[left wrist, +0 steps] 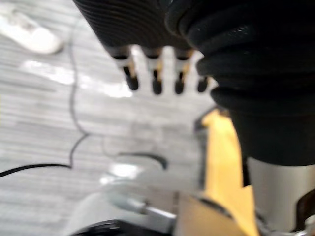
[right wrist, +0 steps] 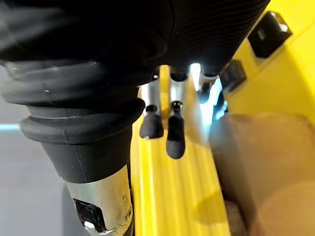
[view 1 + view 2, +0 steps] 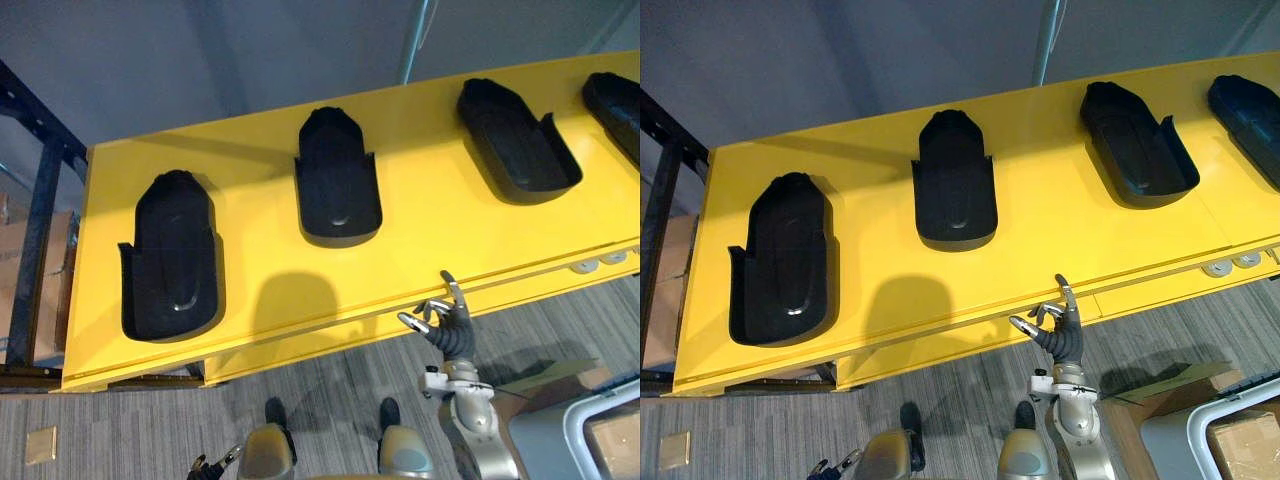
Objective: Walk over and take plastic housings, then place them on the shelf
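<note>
While the robot faces it, a long yellow tabletop runs across in front, with four black moulded plastic housings lying on it in a row, well apart from one another. Each looks like a shallow trough with its open side up. The leftmost housing lies near the table's left end, and the second housing is further along and a little further back. The third housing comes next, and the fourth housing is cut off at the right edge of the head views.

The robot's right hand is raised just in front of the table's near edge. Its fingers are loosely straight and spread, with the thumb out to the side, and it holds nothing. Along the table it sits between the second and third housings. Both lie further back on the top, clearly apart from the hand, and no finger touches either one.

The left hand hangs low at the robot's left side, above the grey striped carpet. Its dark-tipped fingers point straight down and it is empty, well away from the leftmost housing.

A black metal frame stands just beyond the table's left end.
</note>
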### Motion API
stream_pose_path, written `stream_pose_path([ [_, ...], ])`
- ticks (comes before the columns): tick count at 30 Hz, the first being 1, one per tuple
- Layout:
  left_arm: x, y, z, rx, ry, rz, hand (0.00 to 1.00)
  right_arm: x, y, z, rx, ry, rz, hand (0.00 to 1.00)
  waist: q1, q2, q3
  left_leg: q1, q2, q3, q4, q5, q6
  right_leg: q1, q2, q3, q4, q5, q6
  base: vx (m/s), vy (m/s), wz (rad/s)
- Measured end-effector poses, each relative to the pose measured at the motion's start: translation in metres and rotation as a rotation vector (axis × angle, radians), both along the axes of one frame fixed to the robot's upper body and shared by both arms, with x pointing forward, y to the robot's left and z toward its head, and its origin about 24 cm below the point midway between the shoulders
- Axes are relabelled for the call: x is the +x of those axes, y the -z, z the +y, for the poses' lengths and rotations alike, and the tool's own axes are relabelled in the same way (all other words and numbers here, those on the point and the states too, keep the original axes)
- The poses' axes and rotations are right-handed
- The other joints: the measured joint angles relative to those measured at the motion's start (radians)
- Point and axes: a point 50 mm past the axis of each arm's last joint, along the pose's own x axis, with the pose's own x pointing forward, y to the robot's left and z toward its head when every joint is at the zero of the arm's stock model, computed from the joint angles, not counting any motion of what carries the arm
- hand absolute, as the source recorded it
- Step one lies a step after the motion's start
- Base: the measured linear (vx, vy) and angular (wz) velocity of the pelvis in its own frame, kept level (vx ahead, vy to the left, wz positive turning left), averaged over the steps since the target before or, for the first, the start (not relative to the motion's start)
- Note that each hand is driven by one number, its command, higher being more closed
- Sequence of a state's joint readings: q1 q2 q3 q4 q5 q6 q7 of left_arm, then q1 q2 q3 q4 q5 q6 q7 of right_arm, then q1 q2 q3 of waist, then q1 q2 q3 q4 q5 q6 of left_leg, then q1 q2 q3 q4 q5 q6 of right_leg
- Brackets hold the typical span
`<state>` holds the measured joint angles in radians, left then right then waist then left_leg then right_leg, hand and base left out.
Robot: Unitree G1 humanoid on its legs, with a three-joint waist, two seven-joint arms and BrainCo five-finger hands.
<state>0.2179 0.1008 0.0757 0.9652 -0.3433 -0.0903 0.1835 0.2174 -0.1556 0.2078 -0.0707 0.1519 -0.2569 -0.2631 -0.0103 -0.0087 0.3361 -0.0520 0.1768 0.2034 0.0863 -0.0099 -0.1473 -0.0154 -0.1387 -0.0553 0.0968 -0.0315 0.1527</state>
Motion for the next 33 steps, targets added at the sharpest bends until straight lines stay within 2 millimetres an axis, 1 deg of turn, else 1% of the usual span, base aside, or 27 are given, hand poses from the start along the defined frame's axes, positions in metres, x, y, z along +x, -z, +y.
stream_pose_path([
  [2, 0.0, 0.0, 0.0, 0.009, -0.006, 0.001, 0.0, 0.001, 0.0, 0.001, -0.024, -0.006, 0.008, 0.0, 0.008, 0.0, 0.0, 0.006, 0.009, -0.002, -0.022, 0.014, -0.006, 0.0, 0.011, -0.005, 0.001, 0.0, 0.0, -0.03, -0.066, 0.02],
  [4, 0.001, 0.0, 0.0, 0.011, 0.0, -0.001, 0.0, 0.003, 0.001, 0.003, -0.112, -0.007, 0.027, 0.0, 0.02, -0.003, 0.001, 0.017, 0.019, -0.003, -0.055, 0.032, -0.009, 0.003, 0.022, -0.015, 0.002, 0.0, -0.001, -0.05, -0.035, 0.03],
  [9, 0.002, -0.001, 0.003, 0.024, -0.001, -0.002, 0.0, 0.012, 0.0, 0.005, -0.183, 0.006, 0.043, 0.0, 0.028, -0.003, 0.002, 0.017, 0.034, -0.029, -0.101, 0.073, -0.016, -0.002, 0.042, -0.041, 0.001, 0.0, -0.008, -0.07, -0.033, 0.11],
  [11, 0.002, -0.002, 0.003, 0.023, -0.004, -0.004, 0.0, 0.016, 0.0, 0.008, -0.189, 0.018, 0.046, 0.0, 0.03, -0.003, 0.003, 0.017, 0.042, -0.035, -0.117, 0.086, -0.021, -0.002, 0.051, -0.054, 0.002, 0.0, -0.01, -0.07, -0.032, 0.13],
  [15, 0.008, -0.004, 0.002, 0.021, -0.007, -0.032, 0.0, 0.021, 0.0, 0.008, -0.192, 0.055, 0.042, 0.0, 0.051, 0.008, 0.01, 0.017, 0.054, -0.054, -0.149, 0.086, -0.023, -0.005, 0.064, -0.081, -0.001, 0.006, -0.03, -0.08, -0.035, 0.12],
  [16, 0.009, -0.004, 0.002, 0.021, -0.007, -0.036, 0.0, 0.023, -0.001, 0.009, -0.199, 0.066, 0.035, 0.0, 0.054, 0.007, 0.01, 0.017, 0.055, -0.055, -0.171, 0.087, -0.023, -0.007, 0.067, -0.087, -0.015, 0.014, -0.039, -0.06, -0.008, 0.01],
  [17, 0.01, -0.005, 0.004, 0.024, -0.011, -0.043, 0.0, 0.029, -0.005, 0.013, -0.213, 0.075, 0.009, 0.0, 0.06, -0.001, 0.025, 0.001, 0.051, -0.056, -0.128, 0.091, -0.011, -0.023, 0.059, -0.09, -0.022, 0.024, -0.045, -0.06, -0.001, -0.08],
  [18, 0.01, -0.005, 0.004, 0.022, -0.019, -0.045, 0.0, 0.032, -0.008, 0.014, -0.219, 0.076, -0.003, 0.0, 0.061, 0.002, 0.033, -0.013, 0.051, -0.057, -0.093, 0.087, -0.009, -0.025, 0.057, -0.095, -0.018, 0.028, -0.043, -0.09, 0.017, -0.3],
  [19, 0.01, -0.004, -0.002, 0.004, -0.032, -0.044, 0.0, 0.037, -0.01, 0.016, -0.233, 0.082, -0.015, 0.0, 0.062, 0.018, 0.044, -0.037, 0.065, -0.061, -0.059, 0.085, -0.021, -0.022, 0.071, -0.101, -0.016, 0.037, -0.035, -0.09, 0.009, -0.25],
  [20, 0.01, -0.004, -0.003, 0.004, -0.031, -0.045, 0.0, 0.039, -0.011, 0.016, -0.243, 0.089, -0.017, 0.0, 0.062, 0.019, 0.044, -0.041, 0.065, -0.059, -0.063, 0.085, -0.022, -0.022, 0.07, -0.101, -0.025, 0.039, -0.037, -0.1, 0.023, -0.09],
  [21, 0.012, -0.005, -0.002, 0.008, -0.026, -0.053, 0.0, 0.04, -0.013, 0.016, -0.248, 0.106, -0.023, 0.0, 0.062, 0.02, 0.044, -0.037, 0.064, -0.059, -0.1, 0.084, -0.022, -0.022, 0.071, -0.111, -0.047, 0.051, -0.037, -0.06, 0.022, 0.23],
  [22, 0.016, -0.006, 0.002, 0.02, -0.018, -0.065, 0.0, 0.041, -0.014, 0.018, -0.253, 0.123, -0.033, 0.0, 0.062, 0.009, 0.044, -0.024, 0.049, -0.055, -0.146, 0.089, -0.02, -0.024, 0.054, -0.118, -0.079, 0.075, -0.044, -0.03, 0.041, 0.28],
  [23, 0.021, -0.008, 0.004, 0.025, -0.02, -0.082, 0.0, 0.043, -0.018, 0.019, -0.251, 0.129, -0.048, 0.0, 0.064, 0.0, 0.054, -0.037, 0.04, -0.056, -0.112, 0.087, -0.006, -0.028, 0.043, -0.128, -0.081, 0.091, -0.049, -0.01, 0.015, 0.04],
  [24, 0.019, -0.007, 0.0, 0.01, -0.038, -0.074, 0.0, 0.049, -0.023, 0.02, -0.264, 0.126, -0.064, 0.0, 0.067, 0.02, 0.068, -0.066, 0.045, -0.057, -0.011, 0.071, 0.0, -0.034, 0.054, -0.127, -0.067, 0.094, -0.044, -0.03, 0.007, -0.19],
  [25, 0.018, -0.005, -0.005, -0.005, -0.04, -0.062, 0.0, 0.053, -0.026, 0.021, -0.274, 0.127, -0.056, 0.0, 0.064, 0.033, 0.07, -0.07, 0.059, -0.057, -0.009, 0.056, -0.013, -0.034, 0.068, -0.12, -0.064, 0.095, -0.042, -0.06, -0.016, -0.18],
  [26, 0.018, -0.005, -0.006, -0.005, -0.035, -0.064, 0.0, 0.053, -0.026, 0.021, -0.277, 0.132, -0.055, 0.0, 0.064, 0.033, 0.07, -0.069, 0.059, -0.059, -0.021, 0.056, -0.013, -0.034, 0.068, -0.12, -0.067, 0.097, -0.042, -0.09, -0.018, 0.12],
  [27, 0.021, -0.006, -0.005, 0.003, -0.024, -0.077, 0.0, 0.055, -0.027, 0.02, -0.285, 0.136, -0.056, 0.0, 0.064, 0.033, 0.07, -0.056, 0.055, -0.057, -0.076, 0.055, -0.016, -0.035, 0.066, -0.128, -0.082, 0.098, -0.042, -0.05, 0.007, 0.24],
  [28, 0.026, -0.009, 0.002, 0.027, -0.002, -0.088, 0.0, 0.058, -0.031, 0.021, -0.281, 0.134, -0.067, 0.0, 0.067, 0.012, 0.077, -0.055, 0.034, -0.056, -0.053, 0.056, -0.002, -0.041, 0.045, -0.136, -0.098, 0.115, -0.052, -0.03, -0.004, 0.14],
  [29, 0.025, -0.009, 0.001, 0.024, -0.002, -0.086, 0.0, 0.06, -0.033, 0.021, -0.288, 0.131, -0.073, 0.0, 0.07, 0.018, 0.079, -0.072, 0.032, -0.057, 0.01, 0.05, 0.007, -0.048, 0.045, -0.135, -0.092, 0.118, -0.049, -0.02, 0.005, -0.19],
  [30, 0.023, -0.007, -0.005, 0.005, -0.003, -0.076, 0.0, 0.064, -0.037, 0.02, -0.31, 0.123, -0.075, 0.0, 0.074, 0.049, 0.08, -0.085, 0.047, -0.053, 0.063, 0.009, -0.002, -0.05, 0.064, -0.132, -0.089, 0.123, -0.041, -0.06, -0.031, -0.25],
  [31, 0.024, -0.006, -0.011, -0.01, -0.002, -0.078, 0.0, 0.066, -0.038, 0.018, -0.323, 0.126, -0.072, 0.0, 0.073, 0.055, 0.08, -0.088, 0.054, -0.054, 0.053, 0.008, -0.002, -0.051, 0.07, -0.12, -0.095, 0.125, -0.043, -0.07, -0.009, -0.06],
  [33, 0.026, -0.008, -0.005, 0.005, 0.006, -0.092, 0.0, 0.067, -0.04, 0.013, -0.346, 0.125, -0.066, 0.0, 0.075, 0.049, 0.078, -0.061, 0.037, -0.051, -0.028, 0.017, -0.017, -0.053, 0.065, -0.118, -0.11, 0.127, -0.045, -0.05, -0.009, 0.2],
])
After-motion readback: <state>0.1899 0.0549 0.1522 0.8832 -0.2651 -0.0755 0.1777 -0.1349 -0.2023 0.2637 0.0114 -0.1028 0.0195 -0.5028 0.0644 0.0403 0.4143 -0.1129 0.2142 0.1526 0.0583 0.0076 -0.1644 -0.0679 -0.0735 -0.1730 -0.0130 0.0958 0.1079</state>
